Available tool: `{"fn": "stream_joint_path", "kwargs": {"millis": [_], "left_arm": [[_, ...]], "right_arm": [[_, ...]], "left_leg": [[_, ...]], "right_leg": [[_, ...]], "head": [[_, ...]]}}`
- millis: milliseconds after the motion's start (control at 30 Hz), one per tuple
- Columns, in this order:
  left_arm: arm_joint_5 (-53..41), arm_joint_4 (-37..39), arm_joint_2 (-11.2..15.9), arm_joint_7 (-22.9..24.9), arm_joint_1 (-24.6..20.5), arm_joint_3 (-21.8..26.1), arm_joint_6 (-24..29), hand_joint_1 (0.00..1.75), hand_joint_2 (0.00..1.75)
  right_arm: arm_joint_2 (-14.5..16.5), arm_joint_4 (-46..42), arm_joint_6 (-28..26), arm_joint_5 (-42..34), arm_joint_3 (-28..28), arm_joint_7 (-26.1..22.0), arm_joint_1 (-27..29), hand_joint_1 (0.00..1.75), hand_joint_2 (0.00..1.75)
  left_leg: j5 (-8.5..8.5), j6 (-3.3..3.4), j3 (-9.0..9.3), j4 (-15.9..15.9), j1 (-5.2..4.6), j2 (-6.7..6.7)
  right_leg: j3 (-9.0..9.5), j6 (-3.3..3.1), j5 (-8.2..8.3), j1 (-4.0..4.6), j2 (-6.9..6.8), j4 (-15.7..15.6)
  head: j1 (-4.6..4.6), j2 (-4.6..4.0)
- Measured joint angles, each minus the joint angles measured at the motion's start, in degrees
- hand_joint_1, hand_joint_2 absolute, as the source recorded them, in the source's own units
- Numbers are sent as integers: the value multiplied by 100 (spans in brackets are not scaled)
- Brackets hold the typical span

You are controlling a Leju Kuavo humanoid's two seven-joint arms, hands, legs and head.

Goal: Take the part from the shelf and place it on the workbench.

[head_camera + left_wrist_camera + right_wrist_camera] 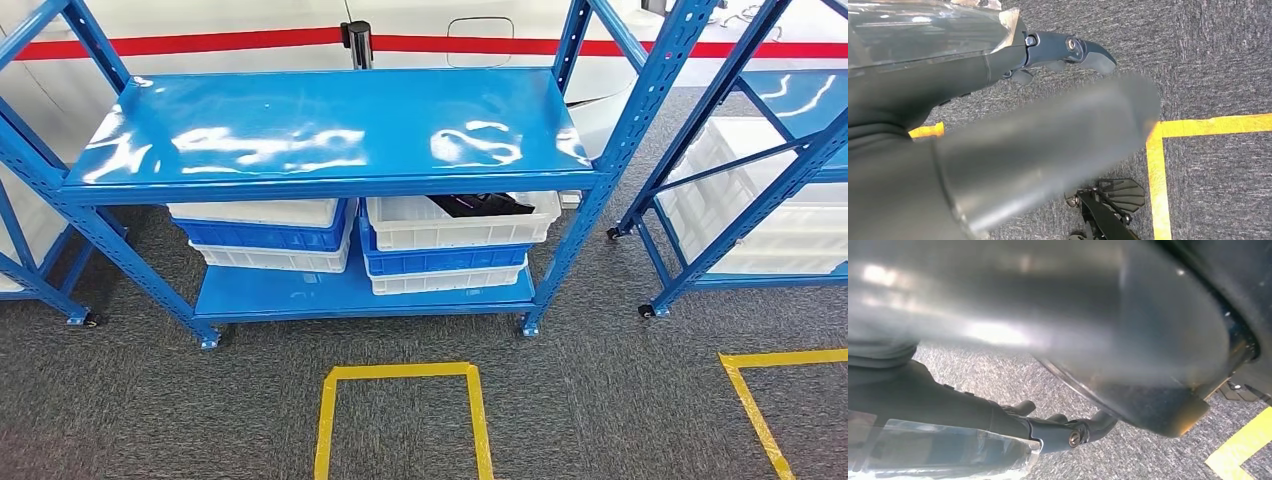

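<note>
Head view: I see a blue steel shelf rack (330, 130) on castors standing on grey carpet (600, 400), its glossy top deck bare of parts. On the lower deck sit two stacks of white and blue plastic crates (262, 235). The top white crate of the right-hand stack (455, 225) holds the dark part (480, 205) — black, partly hidden under the upper deck. A yellow tape outline (400, 400) marks the carpet in front of the rack; a second blue rack (760, 190) with white crates stands to the right.

Left wrist view: the left hand (1048, 55) hangs over the carpet, fingers extended, holding nothing.

Right wrist view: the right hand (1058, 427) — fingers loosely extended, nothing in them.
</note>
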Motion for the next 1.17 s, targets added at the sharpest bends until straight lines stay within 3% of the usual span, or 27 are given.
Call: {"fn": "stream_joint_path", "kwargs": {"millis": [133, 267, 1167], "left_arm": [[7, -1, 3, 70, 7, -46, -51, 0, 175], [377, -20, 25, 260, 77, -498, -90, 0, 0], [4236, -492, 346, 1475, 693, -4340, -426, 0, 0]], "right_arm": [[-1, -1, 12, -28, -9, 60, 7, 0, 175], [-16, -26, 51, -131, -126, 94, 44, 0, 0], [-178, -646, 310, -995, -1404, 1, 633, 0, 0]], "left_leg": [[0, -1, 1, -1, 11, 0], [0, -2, 1, -1, 17, 0], [-2, -3, -1, -2, 18, -1]], "right_leg": [[-1, -1, -1, 8, 0, 1], [0, -2, -2, 18, 0, 1], [0, -4, -4, 22, 0, 1]], "head": [[-1, 0], [1, 0], [0, 0]]}}
